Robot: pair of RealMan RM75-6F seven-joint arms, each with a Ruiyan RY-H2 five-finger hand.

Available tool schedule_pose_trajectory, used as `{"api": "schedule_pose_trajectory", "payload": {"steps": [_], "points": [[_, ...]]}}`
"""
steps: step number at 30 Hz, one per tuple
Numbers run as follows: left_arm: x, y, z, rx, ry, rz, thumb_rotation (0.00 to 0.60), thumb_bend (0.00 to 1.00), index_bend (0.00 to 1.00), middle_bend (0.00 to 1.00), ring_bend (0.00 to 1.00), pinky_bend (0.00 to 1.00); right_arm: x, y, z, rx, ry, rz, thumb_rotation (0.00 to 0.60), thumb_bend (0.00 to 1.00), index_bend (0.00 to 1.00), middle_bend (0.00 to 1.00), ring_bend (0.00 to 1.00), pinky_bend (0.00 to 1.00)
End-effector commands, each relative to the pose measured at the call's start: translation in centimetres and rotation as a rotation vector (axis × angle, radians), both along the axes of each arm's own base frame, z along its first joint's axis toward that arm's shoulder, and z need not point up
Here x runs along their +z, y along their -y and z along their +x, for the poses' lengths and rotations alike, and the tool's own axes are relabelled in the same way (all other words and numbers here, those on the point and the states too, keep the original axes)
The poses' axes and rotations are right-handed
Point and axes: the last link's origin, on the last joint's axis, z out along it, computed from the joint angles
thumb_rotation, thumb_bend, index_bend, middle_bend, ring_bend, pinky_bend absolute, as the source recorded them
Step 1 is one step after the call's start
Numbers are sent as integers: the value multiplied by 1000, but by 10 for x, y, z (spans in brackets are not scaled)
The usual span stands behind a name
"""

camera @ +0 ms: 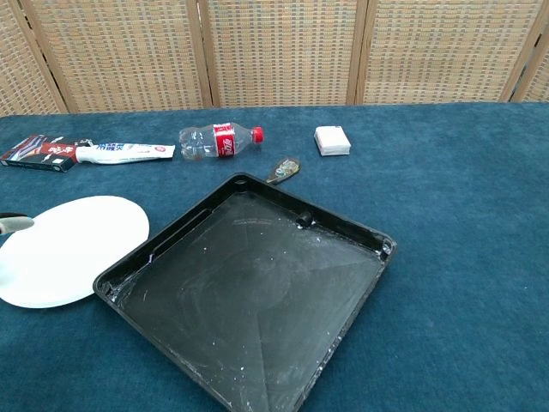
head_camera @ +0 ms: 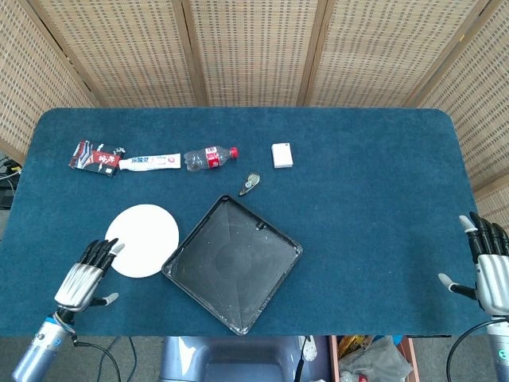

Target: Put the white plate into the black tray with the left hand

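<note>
While the white plate point(head_camera: 141, 240) lies lower left beside the black tray point(head_camera: 232, 263), the left hand point(head_camera: 84, 277) hovers just below-left, fingers spread, holding nothing.

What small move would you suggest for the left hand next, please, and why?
Probably ease the left hand forward to the near edge of the white plate: its fingers are apart, holding nothing, one fingertip already over the rim, and the plate lies flat beside the black tray.
</note>
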Motion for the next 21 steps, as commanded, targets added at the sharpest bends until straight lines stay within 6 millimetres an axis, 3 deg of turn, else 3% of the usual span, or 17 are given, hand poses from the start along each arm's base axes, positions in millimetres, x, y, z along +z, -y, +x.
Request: {"api": "schedule_pose_trajectory", "payload": {"steps": [1, 21], "points": [[-6, -8, 4, -11, -13, 7, 600, 185, 0, 0, 0, 0, 1, 1, -1, -3, 3, 1, 600, 0, 0, 0, 0, 0], [-18, -29, 7, 27, -37, 5, 600, 245, 0, 0, 0, 0, 1, 2, -2, -9, 9, 9, 600, 0, 0, 0, 0, 0]]}}
